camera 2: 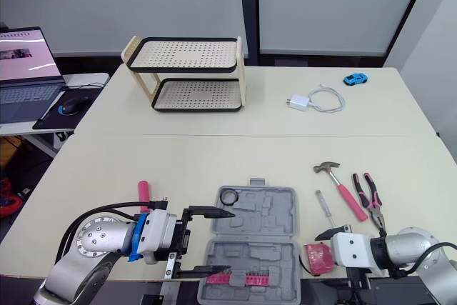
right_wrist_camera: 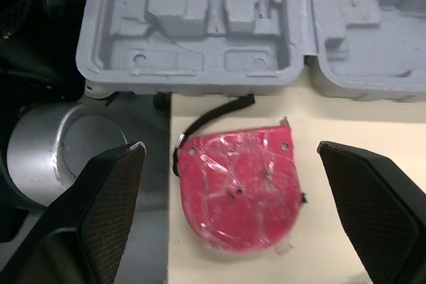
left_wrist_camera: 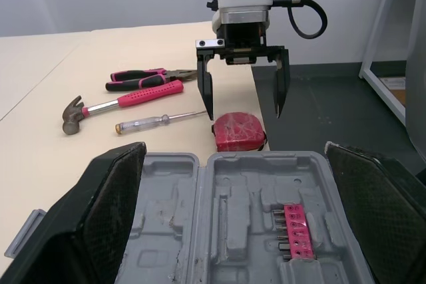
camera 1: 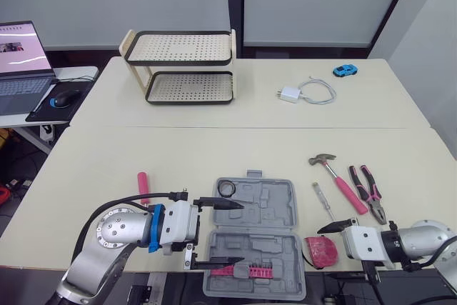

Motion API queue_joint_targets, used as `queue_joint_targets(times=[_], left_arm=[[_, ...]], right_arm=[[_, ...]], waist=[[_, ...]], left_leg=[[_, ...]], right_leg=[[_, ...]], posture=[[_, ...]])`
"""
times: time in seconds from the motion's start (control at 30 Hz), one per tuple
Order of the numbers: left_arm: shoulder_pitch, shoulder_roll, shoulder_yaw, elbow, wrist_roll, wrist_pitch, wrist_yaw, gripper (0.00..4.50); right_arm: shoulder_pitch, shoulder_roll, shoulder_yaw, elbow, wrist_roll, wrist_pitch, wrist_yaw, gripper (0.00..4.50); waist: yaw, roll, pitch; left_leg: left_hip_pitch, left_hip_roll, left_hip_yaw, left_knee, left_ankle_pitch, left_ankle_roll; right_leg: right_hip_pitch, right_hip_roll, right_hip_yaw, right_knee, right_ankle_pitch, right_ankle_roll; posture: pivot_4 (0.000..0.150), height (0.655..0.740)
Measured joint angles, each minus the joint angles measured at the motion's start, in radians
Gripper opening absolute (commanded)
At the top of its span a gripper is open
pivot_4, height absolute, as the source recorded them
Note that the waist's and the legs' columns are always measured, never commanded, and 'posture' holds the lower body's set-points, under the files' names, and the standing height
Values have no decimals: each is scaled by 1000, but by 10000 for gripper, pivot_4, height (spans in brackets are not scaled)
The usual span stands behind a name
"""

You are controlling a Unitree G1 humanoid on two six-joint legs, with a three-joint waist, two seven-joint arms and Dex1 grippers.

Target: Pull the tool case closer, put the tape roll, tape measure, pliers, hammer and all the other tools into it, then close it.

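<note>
The grey tool case (camera 1: 285,237) lies open at the table's near edge. A tape roll (camera 1: 228,189) sits in its far half and a pink bit holder (camera 1: 250,271) in its near half. My left gripper (camera 1: 235,233) is open, its fingers straddling the case's left side. The red tape measure (camera 1: 321,251) lies just right of the case. My right gripper (left_wrist_camera: 243,114) is open, with a finger on either side of the tape measure. Further right lie the screwdriver (camera 1: 323,201), hammer (camera 1: 335,174) and pliers (camera 1: 368,191). A pink-handled tool (camera 1: 143,188) lies left of the case.
A two-tier perforated rack (camera 1: 182,66) stands at the back left. A white charger with its cable (camera 1: 307,93) and a blue toy car (camera 1: 345,71) lie at the back right. A laptop (camera 1: 21,62) and mouse (camera 1: 66,98) sit on a side desk to the left.
</note>
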Motion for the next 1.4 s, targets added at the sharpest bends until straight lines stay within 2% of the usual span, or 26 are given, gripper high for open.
queue_joint_targets(times=[0.17, 0.43, 1.0, 1.4], left_arm=[[2, -1, 0, -1, 0, 0, 3, 45000], [14, 0, 0, -5, 0, 2, 8, 45000], [18, 1, 0, -13, 0, 4, 20, 45000], [30, 1, 0, -13, 0, 2, 20, 45000]], right_arm=[[-38, 4, 6, 41, -17, -53, 1, 44581], [-9, 7, 49, 159, -55, -168, 20, 44581], [-74, 34, 97, 256, -114, -215, 9, 44581], [-107, 59, 121, 168, -131, -119, -5, 44581]], waist=[[2, 0, 0], [2, 0, 0], [5, 0, 0], [6, 0, 0]], left_leg=[[0, 0, 0, 0, 0, 0], [0, 0, 0, 0, 0, 0], [0, 0, 1, 0, 0, 0], [0, 0, 0, 0, 0, 0]], right_leg=[[0, 0, 0, 0, 0, 0], [0, 0, 0, 0, 0, 0], [0, 0, 1, 0, 0, 0], [0, 0, 1, 0, 0, 0]], posture=[[1500, 7400], [1500, 7400], [1500, 7400], [1500, 7400]])
